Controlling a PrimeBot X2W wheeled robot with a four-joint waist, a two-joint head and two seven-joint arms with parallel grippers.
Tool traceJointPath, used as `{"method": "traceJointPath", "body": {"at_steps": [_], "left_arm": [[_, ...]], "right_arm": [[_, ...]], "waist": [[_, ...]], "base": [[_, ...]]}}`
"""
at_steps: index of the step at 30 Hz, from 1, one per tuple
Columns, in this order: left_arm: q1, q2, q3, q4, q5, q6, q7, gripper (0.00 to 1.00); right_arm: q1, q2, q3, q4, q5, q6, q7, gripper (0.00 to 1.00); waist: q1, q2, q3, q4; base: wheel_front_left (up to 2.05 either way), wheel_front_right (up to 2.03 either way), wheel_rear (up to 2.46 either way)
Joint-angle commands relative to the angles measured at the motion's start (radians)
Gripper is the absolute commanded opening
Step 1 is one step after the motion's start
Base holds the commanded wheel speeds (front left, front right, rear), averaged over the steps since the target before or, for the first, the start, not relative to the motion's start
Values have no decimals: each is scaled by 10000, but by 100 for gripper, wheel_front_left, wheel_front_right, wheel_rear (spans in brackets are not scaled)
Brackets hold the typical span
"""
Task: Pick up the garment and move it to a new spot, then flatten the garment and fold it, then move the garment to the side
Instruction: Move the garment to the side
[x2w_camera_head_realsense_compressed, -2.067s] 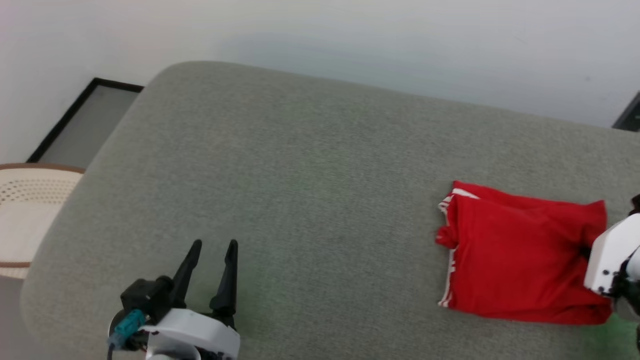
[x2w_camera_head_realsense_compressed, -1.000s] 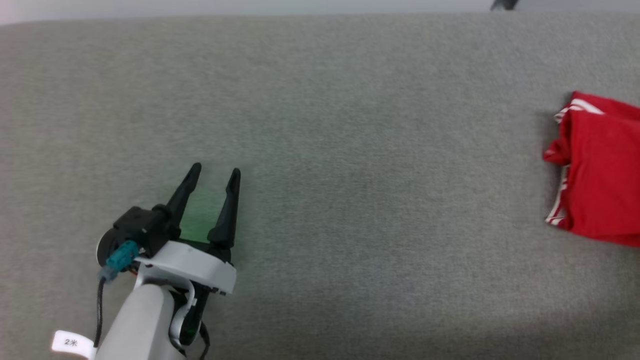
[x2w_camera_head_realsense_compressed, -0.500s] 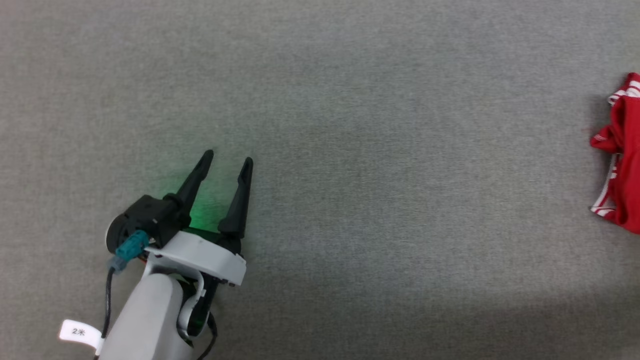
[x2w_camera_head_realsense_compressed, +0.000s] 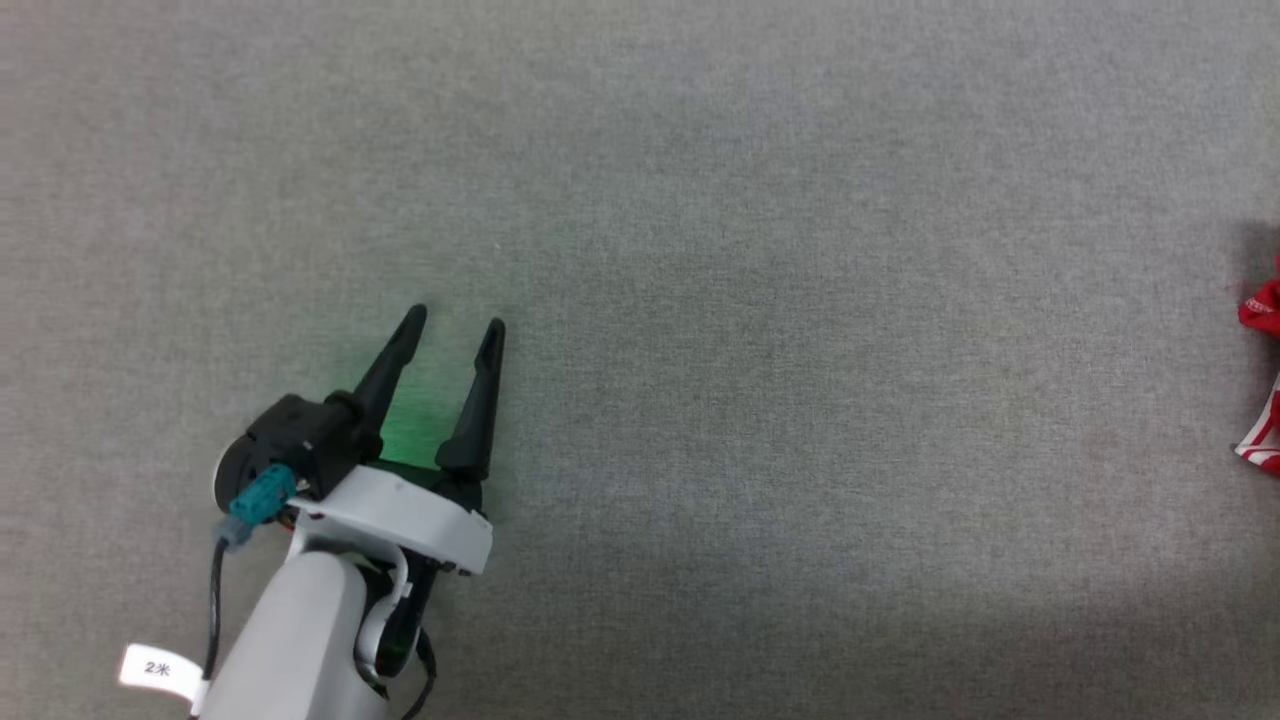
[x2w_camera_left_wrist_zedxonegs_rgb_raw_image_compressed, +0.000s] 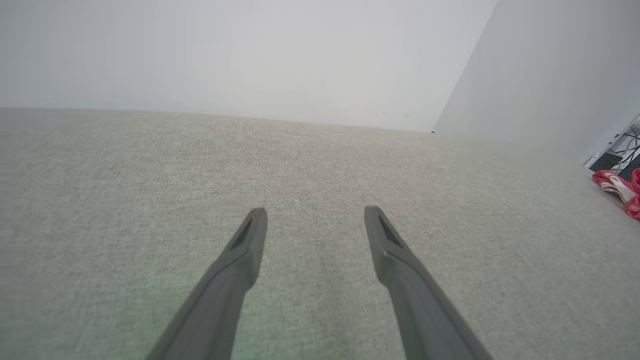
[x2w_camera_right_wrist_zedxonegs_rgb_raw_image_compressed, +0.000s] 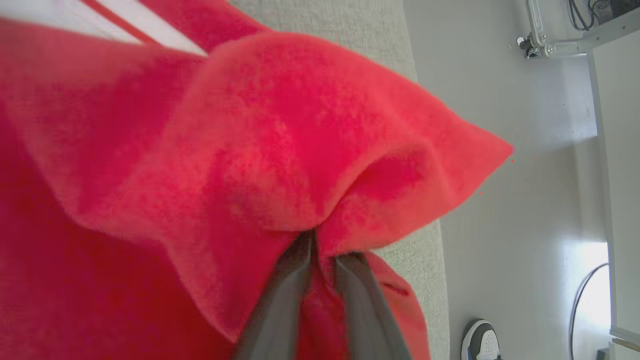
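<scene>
Garment (x2w_camera_right_wrist_zedxonegs_rgb_raw_image_compressed: 250, 150) red, soft fuzzy knit, bunched peak pinched in right claw (x2w_camera_right_wrist_zedxonegs_rgb_raw_image_compressed: 324, 248).

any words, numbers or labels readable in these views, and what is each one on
"2米": on the white tag hanging from the black cable in the head view; the second character is small.
garment: no lettering or number on the red cloth that shows.
</scene>
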Motion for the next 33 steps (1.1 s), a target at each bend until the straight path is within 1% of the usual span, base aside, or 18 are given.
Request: {"method": "traceJointPath", "body": {"at_steps": [1,5,9,13,16,21,26,30,33], "left_arm": [[166,-11,57,23,-25,-22,-6,100],[374,-29,219,56,-58,-22,-6,100],[616,-103,343,62,-56,-22,-6,100],[845,-168,413,88,-62,-22,-7,100],[1018,-191,480,117,-87,-22,-7,100],[1345,-287,615,99,-73,-22,-6,100],[1819,-442,843,23,38,-22,-6,100],[2124,-491,986,-38,92,-22,-7,100],[2336,-574,1062,-104,148,-22,-6,100]], "right_arm": [[-173,97,-162,93,-151,-13,39,100],[-335,286,-492,162,-467,-13,220,100],[-482,393,-800,-89,-738,-13,590,100],[-407,489,-1025,-751,-865,-13,728,100],[-58,687,-1112,-1425,-651,-13,496,100],[794,979,-929,-3044,188,-13,-1101,100],[1991,1440,-393,-4427,974,-13,-3062,100],[2911,1863,91,-5162,1148,-13,-4663,100],[3572,2056,466,-5378,1077,-13,-5778,100]], "waist": [[0,0,-187,68],[0,0,-555,-4],[0,0,-1011,-136],[0,0,-1495,-255],[0,0,-1845,-314],[0,0,-2396,-308],[0,0,-2944,-257],[0,0,-3296,-149],[0,0,-3559,-6]], "base": [[0,0,0],[0,0,0],[0,0,0],[0,0,0],[0,0,0],[0,0,0],[0,0,0],[0,0,0],[0,0,0]]}}
